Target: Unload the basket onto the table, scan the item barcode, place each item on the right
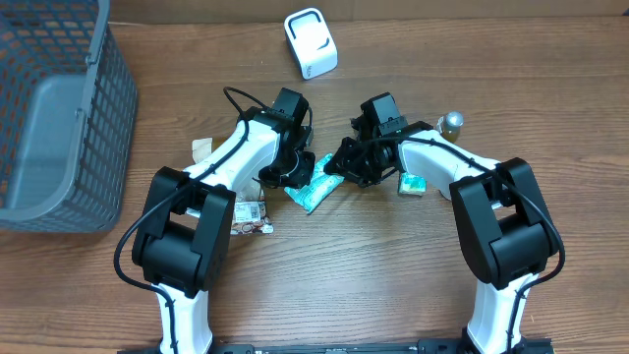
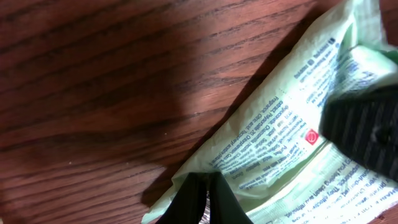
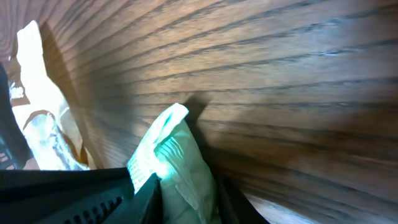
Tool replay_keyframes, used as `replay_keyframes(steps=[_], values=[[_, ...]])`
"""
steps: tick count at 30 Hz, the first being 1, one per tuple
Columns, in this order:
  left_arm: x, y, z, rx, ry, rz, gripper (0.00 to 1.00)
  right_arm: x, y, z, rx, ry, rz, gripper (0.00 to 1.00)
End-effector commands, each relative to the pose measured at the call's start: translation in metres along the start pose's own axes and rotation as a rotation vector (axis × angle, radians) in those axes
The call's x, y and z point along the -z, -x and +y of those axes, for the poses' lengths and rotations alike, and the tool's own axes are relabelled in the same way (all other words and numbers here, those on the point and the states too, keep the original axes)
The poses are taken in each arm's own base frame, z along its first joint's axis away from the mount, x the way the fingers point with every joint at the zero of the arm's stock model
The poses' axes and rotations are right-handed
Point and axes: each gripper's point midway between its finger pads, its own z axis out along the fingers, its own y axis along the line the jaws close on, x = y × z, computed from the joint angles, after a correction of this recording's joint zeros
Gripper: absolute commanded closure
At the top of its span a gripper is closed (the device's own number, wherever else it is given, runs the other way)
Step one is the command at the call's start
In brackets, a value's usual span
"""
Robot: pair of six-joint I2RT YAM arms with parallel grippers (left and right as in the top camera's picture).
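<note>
A pale green packet [image 1: 313, 193] with fine printed text lies on the wooden table between both arms. In the left wrist view the packet [image 2: 280, 124] fills the right side, and my left gripper [image 2: 206, 186] is shut, its fingers pinching the packet's near corner. The ribbed black finger [image 2: 367, 130] of the other arm is at the packet's far end. In the right wrist view the packet [image 3: 177, 155] lies between the part-open fingers of my right gripper [image 3: 189, 193], not yet gripped. I can make out no barcode. A white scanner [image 1: 311, 42] stands at the back.
A grey mesh basket [image 1: 59, 118] sits at the far left. A small silver object [image 1: 452, 123] and a small box [image 1: 411, 184] lie by the right arm. Small packets [image 1: 251, 216] lie by the left arm.
</note>
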Motion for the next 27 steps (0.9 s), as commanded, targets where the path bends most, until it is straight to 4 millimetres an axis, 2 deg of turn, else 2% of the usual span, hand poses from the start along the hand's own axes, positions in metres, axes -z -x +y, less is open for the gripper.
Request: replay_keyframes(steps=[1,8,12,15,20,27], values=[[-0.024,-0.019,0.015,0.002,0.065,0.068,0.96,-0.015,-0.029,0.009,0.041,0.090,0.127,0.72],[-0.024,-0.019,0.015,0.002,0.064,0.069,0.96,-0.015,-0.030,0.010,0.041,0.092,0.130,0.64],[-0.024,-0.019,0.015,0.002,0.064,0.069,0.96,-0.013,-0.035,0.019,0.049,0.145,0.161,0.62],[-0.024,-0.019,0.015,0.002,0.064,0.069,0.96,-0.010,-0.038,0.025,0.060,0.191,0.186,0.63],[-0.024,-0.019,0.015,0.002,0.065,0.069,0.96,-0.009,-0.038,0.026,0.072,0.200,0.189,0.73],[-0.023,-0.016,0.016,0.000,0.072,0.056,0.96,-0.009,-0.039,0.025,0.113,0.199,0.186,0.70]])
